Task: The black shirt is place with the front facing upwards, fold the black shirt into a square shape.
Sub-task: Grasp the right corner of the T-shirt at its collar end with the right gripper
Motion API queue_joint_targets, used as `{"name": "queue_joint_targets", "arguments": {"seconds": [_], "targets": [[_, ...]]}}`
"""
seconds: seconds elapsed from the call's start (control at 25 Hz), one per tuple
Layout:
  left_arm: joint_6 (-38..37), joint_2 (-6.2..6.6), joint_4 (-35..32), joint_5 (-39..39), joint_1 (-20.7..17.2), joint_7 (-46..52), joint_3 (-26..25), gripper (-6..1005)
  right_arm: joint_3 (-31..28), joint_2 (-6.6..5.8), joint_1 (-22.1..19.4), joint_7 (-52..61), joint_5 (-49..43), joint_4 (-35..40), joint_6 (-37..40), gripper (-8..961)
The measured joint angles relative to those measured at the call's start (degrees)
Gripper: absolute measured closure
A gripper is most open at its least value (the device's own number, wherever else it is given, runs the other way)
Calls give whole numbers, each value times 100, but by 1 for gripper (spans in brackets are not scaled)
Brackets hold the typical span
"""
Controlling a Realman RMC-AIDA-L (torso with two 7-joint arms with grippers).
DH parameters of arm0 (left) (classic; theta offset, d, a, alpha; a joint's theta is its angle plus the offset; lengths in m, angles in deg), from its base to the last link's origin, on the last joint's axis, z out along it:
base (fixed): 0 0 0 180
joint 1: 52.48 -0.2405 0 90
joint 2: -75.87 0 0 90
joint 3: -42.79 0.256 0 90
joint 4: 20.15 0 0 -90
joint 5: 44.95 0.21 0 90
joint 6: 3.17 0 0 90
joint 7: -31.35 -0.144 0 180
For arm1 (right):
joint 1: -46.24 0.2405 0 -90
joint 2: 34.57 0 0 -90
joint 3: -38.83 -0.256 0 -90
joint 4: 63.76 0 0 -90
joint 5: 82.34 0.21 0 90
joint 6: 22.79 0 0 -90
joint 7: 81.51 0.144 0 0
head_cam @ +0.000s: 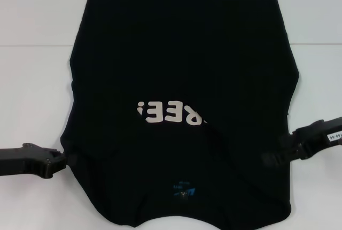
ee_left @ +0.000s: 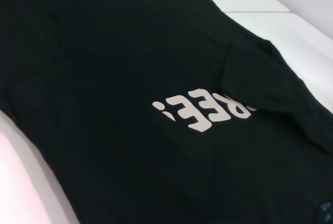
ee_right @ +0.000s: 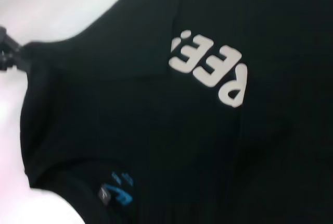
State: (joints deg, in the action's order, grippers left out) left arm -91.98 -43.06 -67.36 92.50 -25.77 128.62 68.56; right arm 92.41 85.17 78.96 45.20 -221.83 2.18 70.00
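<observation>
**Black shirt spread on the white table, both grippers at its side edges**

In the head view, the black shirt (head_cam: 181, 69) is seen filling the centre of the frame, laid flat on the white table (head_cam: 32, 80). Pale lettering (head_cam: 168, 113) is shown upside down at mid-frame, partly covered on its right by a folded flap of fabric. A small blue neck label (head_cam: 183, 188) is seen near the lower edge. The left gripper (head_cam: 63, 159) is placed at the shirt's lower-left edge and the right gripper (head_cam: 273, 160) at its lower-right edge; the left is clenched on fabric; whether the right is cannot be told.

In the left wrist view, the shirt (ee_left: 130, 52) is shown with its lettering (ee_left: 200, 109) at centre.

In the right wrist view, the lettering (ee_right: 208, 65) is seen upper centre and the blue label (ee_right: 117, 193) lower left.
</observation>
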Motion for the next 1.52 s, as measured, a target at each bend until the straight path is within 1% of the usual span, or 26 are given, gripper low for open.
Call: {"name": "queue_joint_targets", "arguments": {"seconds": [0.24, 0.52, 0.64, 0.92, 1.16, 1.52], "targets": [[79, -1, 68, 0, 56, -4, -2, 994, 421, 8, 54, -12, -442, 130, -23, 70], [142, -39, 130, 0, 73, -5, -11, 994, 554, 16, 57, -229, -456, 79, -5, 70], [187, -27, 217, 0, 86, -5, -11, 994, 808, 17, 65, -177, -475, 70, 25, 70], [234, -16, 283, 0, 78, -8, -10, 994, 1176, 16, 93, -15, -718, 109, 15, 69], [234, -16, 283, 0, 86, -7, -10, 994, 1633, 35, 164, 228, -938, 117, -166, 70], [278, -24, 291, -3, 97, -6, -10, 994, 2447, 48, 253, 654, -992, 128, -528, 69]]}}
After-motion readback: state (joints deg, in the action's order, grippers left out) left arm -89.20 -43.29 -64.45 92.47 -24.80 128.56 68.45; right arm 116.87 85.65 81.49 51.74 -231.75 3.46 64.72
